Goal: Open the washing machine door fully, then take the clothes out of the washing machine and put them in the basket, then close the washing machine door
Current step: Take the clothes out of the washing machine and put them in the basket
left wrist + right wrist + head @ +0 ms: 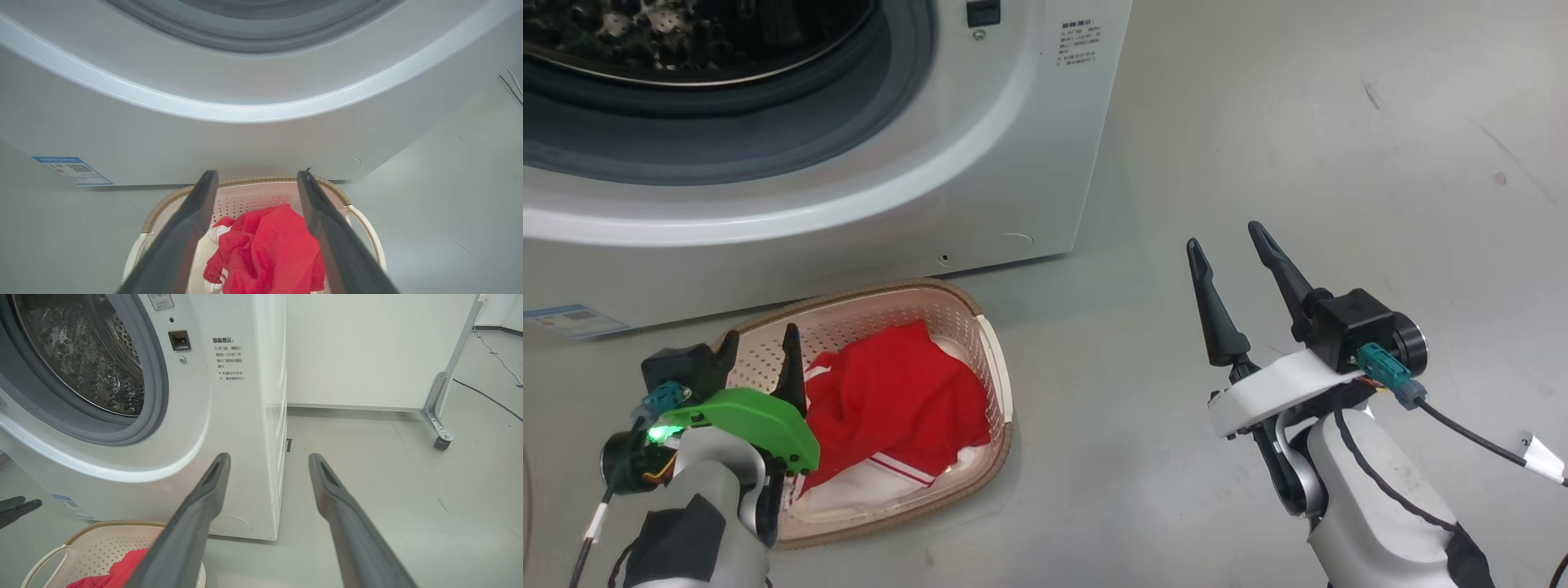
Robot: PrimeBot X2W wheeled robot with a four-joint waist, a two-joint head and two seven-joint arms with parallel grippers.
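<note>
Red clothes (894, 400) down in the basket (1005, 384), left gripper (760, 332) spread empty above. Right gripper (1223, 235) wide apart too. Blue QR sticker (71, 170), printed "温馨提示" notice (229, 359) on washing machine (849, 220).

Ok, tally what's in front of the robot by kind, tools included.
Washing machine: 1
Basket: 1
Red garment: 1
Tools: 2, the left tool and the right tool
Total: 5

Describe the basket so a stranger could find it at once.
Look for the big white washing machine. On the grey floor before it stands a cream basket with a brown woven rim. Only it has holed sides and holds red clothes.
</note>
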